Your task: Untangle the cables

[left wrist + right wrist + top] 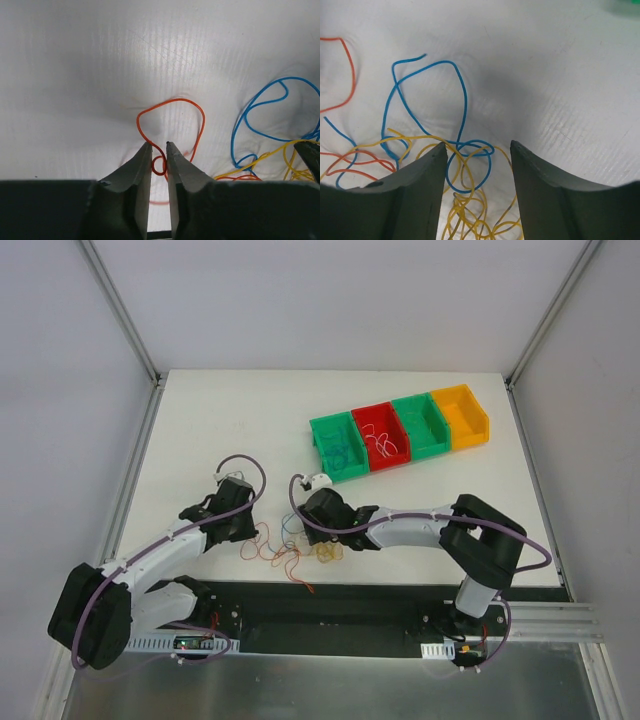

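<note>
The cables (pixel 285 545) lie tangled near the table's front edge, between my two grippers. In the left wrist view an orange cable (pixel 200 131) curls in a big loop. Its small loop sits between the fingers of my left gripper (pixel 159 145), whose jaws stand nearly together and are closing on it. A blue cable (pixel 260 107) and a yellow cable (pixel 260 160) lie to its right. My right gripper (pixel 477 145) is open and low over the table. It straddles a blue cable loop (pixel 462 100) crossed over bunched yellow cables (pixel 470 210). Left gripper (pixel 250 533) and right gripper (pixel 300 522) face each other.
A row of bins stands at the back right: green bin (pixel 337 445), red bin (pixel 384 437), green bin (pixel 420 426), yellow bin (pixel 462 417). The first two hold some thin cables. The table's front edge (pixel 330 585) runs just in front of the tangle.
</note>
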